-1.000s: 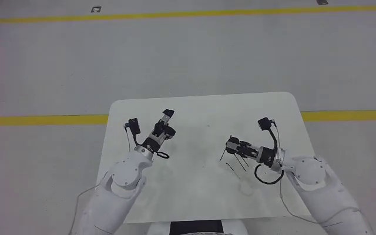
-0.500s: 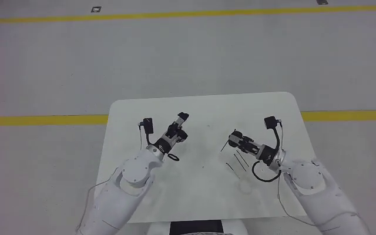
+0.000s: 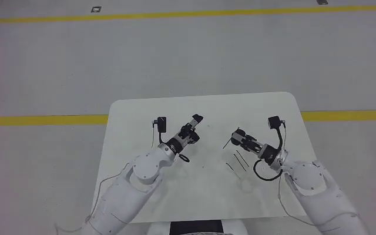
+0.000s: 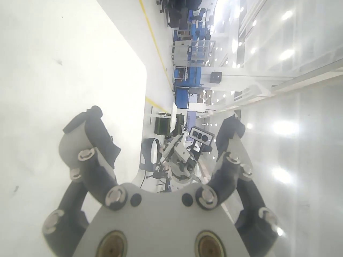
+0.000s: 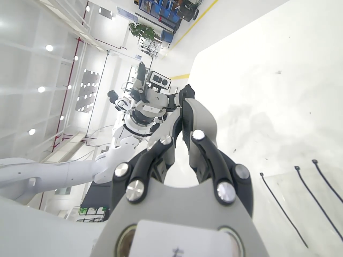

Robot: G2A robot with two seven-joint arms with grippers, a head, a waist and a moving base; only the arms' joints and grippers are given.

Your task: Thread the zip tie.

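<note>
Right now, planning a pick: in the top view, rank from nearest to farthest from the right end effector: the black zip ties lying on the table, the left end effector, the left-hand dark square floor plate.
1. Black plastic zip ties, on the white table beside the right end effector.
2. Left end effector, across the table.
3. Dark square floor plate, far beyond the table, leftward.

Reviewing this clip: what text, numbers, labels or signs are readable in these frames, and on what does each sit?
Nothing can be read whole.
White label on the base of the right gripper: a dark mark cut off by the frame edge, unreadable.
Small plate on the floor: too small to read.
Blue sign in the hall behind: blurred, unreadable.
</note>
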